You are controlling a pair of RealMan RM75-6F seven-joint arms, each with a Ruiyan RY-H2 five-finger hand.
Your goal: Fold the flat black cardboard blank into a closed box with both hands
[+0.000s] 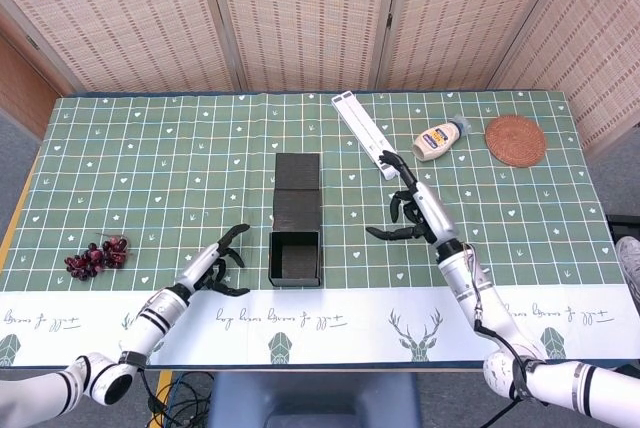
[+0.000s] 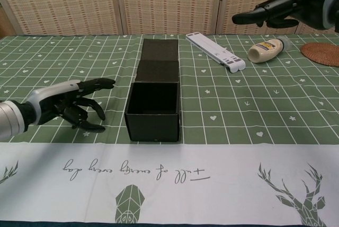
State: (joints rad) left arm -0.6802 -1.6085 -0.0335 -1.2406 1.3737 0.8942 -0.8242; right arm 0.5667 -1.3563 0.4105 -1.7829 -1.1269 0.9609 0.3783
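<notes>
- Open black box (image 1: 295,256) mid-table; bare cloth flanks it at 3 and 9 o'clock.
- Lid panel (image 1: 297,186) blocks 12 o'clock.
- White folded stand (image 1: 368,134), mayonnaise bottle (image 1: 439,139), woven coaster (image 1: 515,140) toward 1–2 o'clock.
- Grapes (image 1: 96,256) far off at 9.

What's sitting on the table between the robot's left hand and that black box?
Nothing. In the chest view only bare green patterned cloth separates the left hand from the black box; the head view shows the same gap.

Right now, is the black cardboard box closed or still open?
Open. The black cardboard box shows its empty inside from above, and its lid flap lies flat on the table behind it. Neither hand touches it.
</notes>
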